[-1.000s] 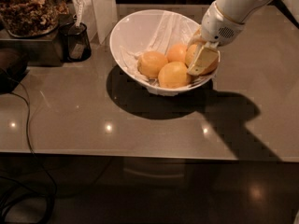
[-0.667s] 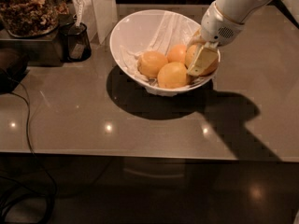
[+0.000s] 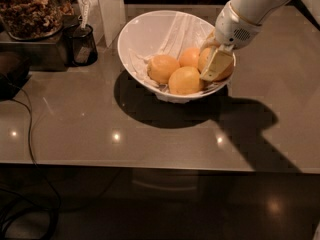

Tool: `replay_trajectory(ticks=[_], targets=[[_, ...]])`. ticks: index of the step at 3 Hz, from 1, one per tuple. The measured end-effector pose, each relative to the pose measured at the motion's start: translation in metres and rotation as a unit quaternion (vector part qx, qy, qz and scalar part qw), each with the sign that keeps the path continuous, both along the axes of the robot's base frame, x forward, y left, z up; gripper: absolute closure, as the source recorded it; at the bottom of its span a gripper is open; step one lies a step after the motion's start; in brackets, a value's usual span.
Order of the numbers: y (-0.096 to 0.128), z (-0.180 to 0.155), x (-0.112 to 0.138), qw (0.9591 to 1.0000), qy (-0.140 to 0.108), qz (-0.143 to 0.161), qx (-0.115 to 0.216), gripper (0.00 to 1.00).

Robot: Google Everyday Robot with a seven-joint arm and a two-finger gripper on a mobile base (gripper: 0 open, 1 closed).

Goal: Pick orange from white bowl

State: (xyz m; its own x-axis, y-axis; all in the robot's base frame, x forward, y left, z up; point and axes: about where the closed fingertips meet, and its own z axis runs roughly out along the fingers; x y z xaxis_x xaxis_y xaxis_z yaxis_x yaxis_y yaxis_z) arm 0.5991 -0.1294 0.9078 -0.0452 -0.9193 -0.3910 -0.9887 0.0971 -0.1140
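The white bowl (image 3: 131,44) stands on the grey bench (image 3: 100,119), tilted so that its low lip faces 5 o'clock, with crinkled wrap (image 3: 175,31) lining the inside. Four fruits crowd its lower half. The orange (image 3: 226,73) I take to be the target lies at 3 o'clock in the bowl, hard against the rim. The pincer (image 3: 215,66) comes in from 1 o'clock and lies across the front of it, hiding most of its skin. The pincer has just closed, but I cannot tell whether it has a real hold on the fruit or merely rests on it.

The neighbours sit close: one fruit (image 3: 186,80) at 6 o'clock touches the pincer's tip, another (image 3: 189,56) sits near the middle of the bowl, and a third (image 3: 162,68) at 9 o'clock.

The risks, as I judge them:
- A round, dimpled skin may roll out of a shallow or off-centre hold once lifted.
- The 6 o'clock fruit could be nudged over the low lip.
- The wrap might snag and ride up with the pincer.
- A sideways pull may tip or slide the slanted bowl.

A dark cup (image 3: 82,44) stands well off at 9 o'clock, out of harm's way.
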Motion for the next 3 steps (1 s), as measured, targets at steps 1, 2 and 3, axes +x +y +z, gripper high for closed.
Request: replay_trajectory(ticks=[1,2,3], targets=[[0.013,0.013,-0.001,0.9993,-0.009,0.022,0.029,1.0],[0.024,0.039,-0.011,0.9957,-0.041,0.045,0.069,1.0],[0.032,0.071,-0.033,0.9879,-0.084,0.073,0.108,1.0]])
